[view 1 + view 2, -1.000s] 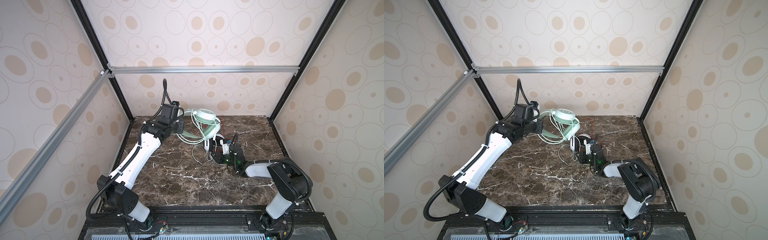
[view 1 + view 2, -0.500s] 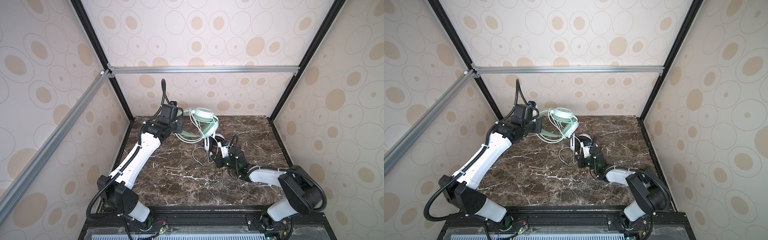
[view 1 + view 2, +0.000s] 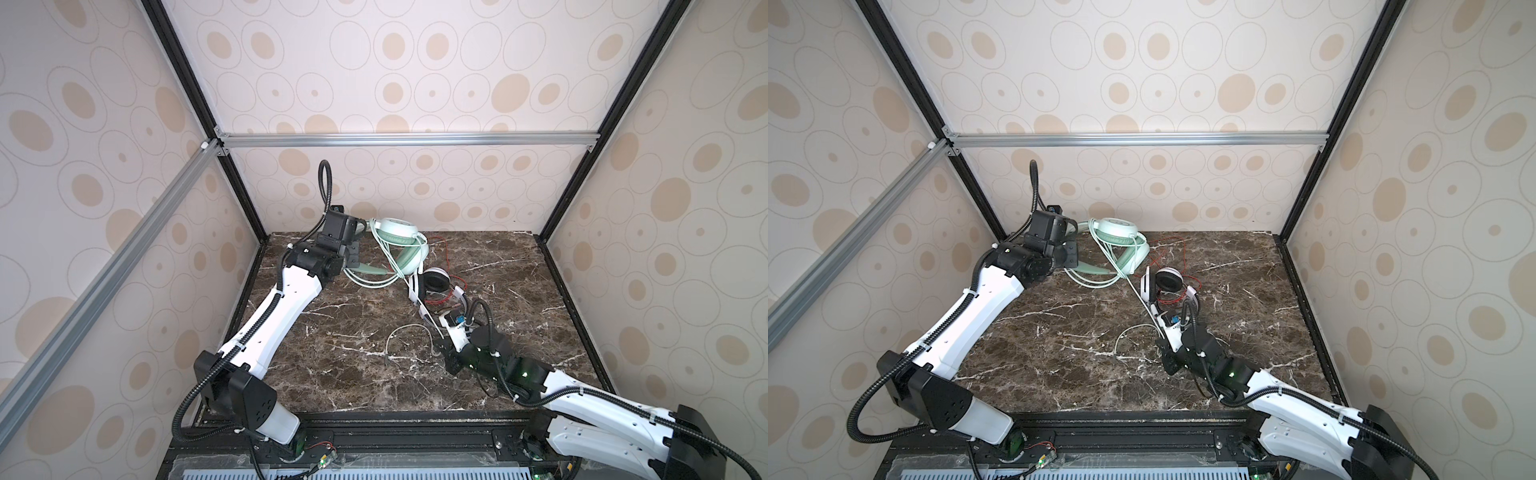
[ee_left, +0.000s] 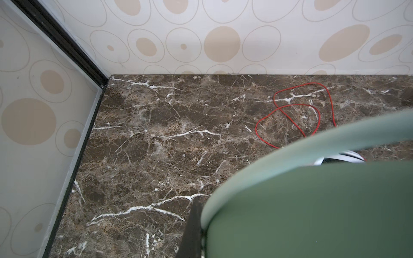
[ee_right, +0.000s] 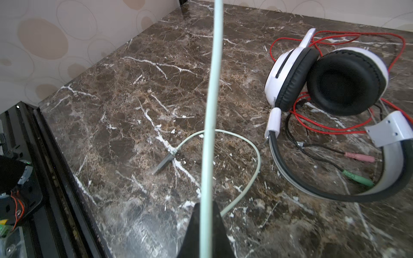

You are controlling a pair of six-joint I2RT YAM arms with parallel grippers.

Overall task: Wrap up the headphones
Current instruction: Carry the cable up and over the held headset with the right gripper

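Now that right gripper (image 5: 206,215) has closed on pale green cable (image 5: 212,89), centre frame, we hold it taut; left gripper (image 3: 354,261) grips mint-green headset (image 3: 398,230); wrapping can likely proceed.

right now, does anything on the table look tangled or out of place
Yes: the red cable sprawls in loose, crossing loops around the white-and-black headset. The pale green cable stretches taut to the right gripper.

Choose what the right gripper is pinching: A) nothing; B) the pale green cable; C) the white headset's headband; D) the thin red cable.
B: the right gripper is shut on the pale green cable, which runs taut to the mint-green headset.
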